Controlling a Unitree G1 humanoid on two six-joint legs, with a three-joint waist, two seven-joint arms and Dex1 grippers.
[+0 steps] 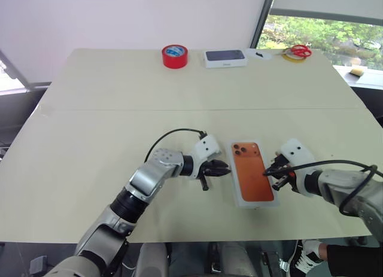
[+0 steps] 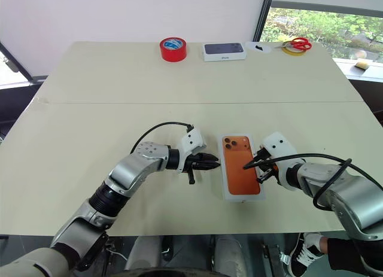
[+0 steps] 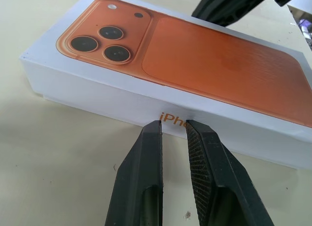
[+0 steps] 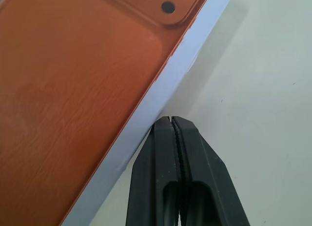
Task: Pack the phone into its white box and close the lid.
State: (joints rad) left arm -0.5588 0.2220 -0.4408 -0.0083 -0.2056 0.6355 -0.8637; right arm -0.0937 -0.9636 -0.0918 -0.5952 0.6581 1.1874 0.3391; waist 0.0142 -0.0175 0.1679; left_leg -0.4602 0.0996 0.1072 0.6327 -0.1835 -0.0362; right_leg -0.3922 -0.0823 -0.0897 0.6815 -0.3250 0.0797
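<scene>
The left gripper point(image 3: 173, 124) has its fingers parted by a narrow gap, holding nothing, tips right at the long side wall of the lid point(image 3: 195, 60), which sits down over its white box. Seen from the head, the box's long axis runs away from the robot, crosswise to both grippers. The right gripper point(image 4: 170, 119), pressed fully shut and empty, meets the opposite long side. The lid looks seated, so the phone is judged to be inside, hidden.
</scene>
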